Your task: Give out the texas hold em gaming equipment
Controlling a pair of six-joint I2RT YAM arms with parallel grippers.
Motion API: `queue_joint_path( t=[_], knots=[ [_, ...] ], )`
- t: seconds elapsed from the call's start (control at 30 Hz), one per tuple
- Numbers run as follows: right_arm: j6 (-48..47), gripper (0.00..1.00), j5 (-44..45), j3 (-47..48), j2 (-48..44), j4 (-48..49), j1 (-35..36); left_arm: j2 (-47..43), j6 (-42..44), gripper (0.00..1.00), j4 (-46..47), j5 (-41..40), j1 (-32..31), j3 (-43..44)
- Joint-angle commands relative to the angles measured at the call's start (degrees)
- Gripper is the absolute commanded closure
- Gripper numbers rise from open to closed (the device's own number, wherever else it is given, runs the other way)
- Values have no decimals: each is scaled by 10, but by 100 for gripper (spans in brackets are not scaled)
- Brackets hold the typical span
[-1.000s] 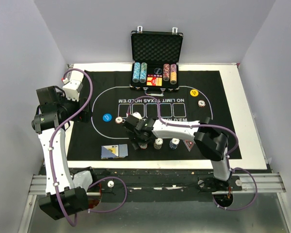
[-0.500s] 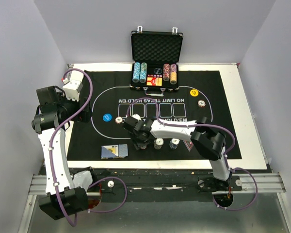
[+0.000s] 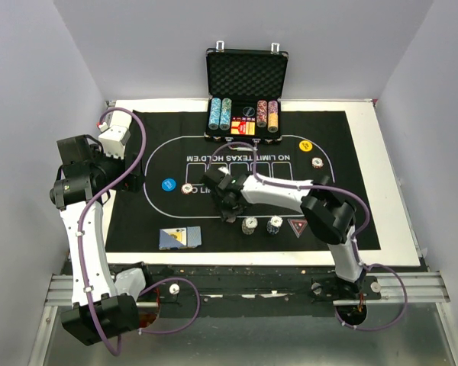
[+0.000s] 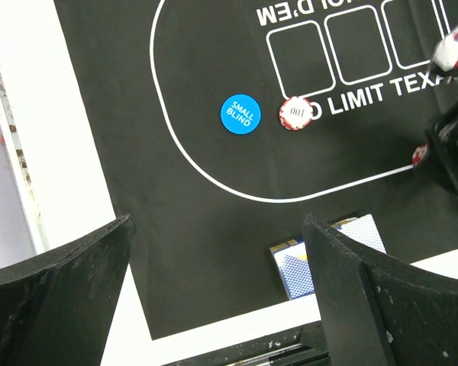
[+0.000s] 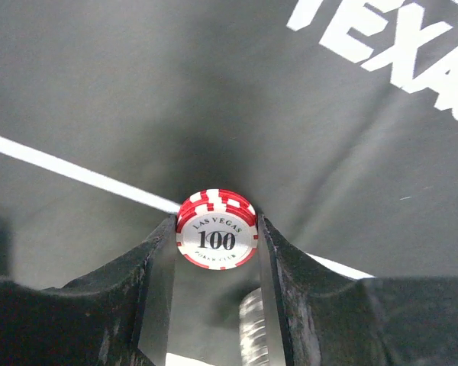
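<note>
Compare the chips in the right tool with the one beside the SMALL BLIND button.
The held stack of chips is pinched by its edges in the right tool; the free chip beside the SMALL BLIND button lies loose on the mat. The held stack sits over the white oval line; the free chip lies inside that oval. Both are red-and-white striped and marked 100.

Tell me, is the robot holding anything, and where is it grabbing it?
The right gripper pinches a short stack of red-and-white striped round poker chips, the top one marked 100, by opposite sides of its rim. The open left gripper holds nothing.
</note>
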Motion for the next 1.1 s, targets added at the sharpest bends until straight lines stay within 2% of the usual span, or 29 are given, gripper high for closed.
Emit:
queue_joint_path(
  t=[0.0, 0.37, 0.63, 0.83, 1.07],
  knots=[
    [-26, 59, 11, -22, 2, 3, -59, -10, 8, 1, 4, -9, 4, 4],
    [-33, 61, 43, -121, -26, 37, -169, -7, 9, 1, 3, -8, 3, 8],
    [24, 63, 63, -246, -119, 39, -264, -2, 14, 1, 2, -8, 4, 12],
    [63, 64, 44, -323, -185, 34, -337, 4, 16, 1, -2, -6, 4, 22],
    [109, 63, 66, -350, -246, -14, -357, 6, 18, 1, -2, -5, 4, 25]
  ],
)
